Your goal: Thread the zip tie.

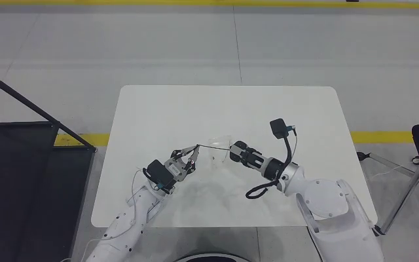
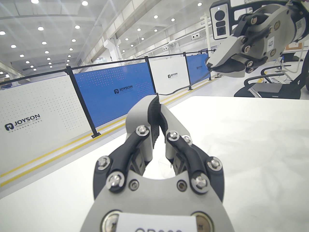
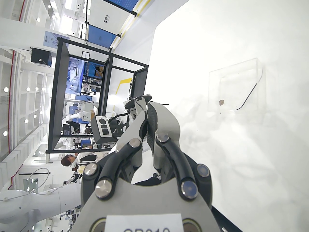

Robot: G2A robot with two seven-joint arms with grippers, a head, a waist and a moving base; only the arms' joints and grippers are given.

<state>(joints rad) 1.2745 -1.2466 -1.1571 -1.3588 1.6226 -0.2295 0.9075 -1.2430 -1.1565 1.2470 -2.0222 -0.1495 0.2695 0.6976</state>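
Observation:
A thin black zip tie (image 1: 213,147) spans the gap between my two grippers above the middle of the white table (image 1: 163,111). My left gripper (image 1: 195,151) is shut on its left end, and its pads (image 2: 154,108) are pressed together in the left wrist view. My right gripper (image 1: 230,152) is shut on the other end, fingers closed (image 3: 150,114). In the left wrist view the right gripper (image 2: 209,65) hangs a short way ahead. A short black end (image 3: 165,103) sticks out past the right fingertips.
A clear plastic box (image 3: 236,85) lies on the table below the gap between the grippers (image 1: 221,139). Inside it are another black zip tie (image 3: 248,95) and a small brown speck (image 3: 221,102). The remaining tabletop is bare white surface.

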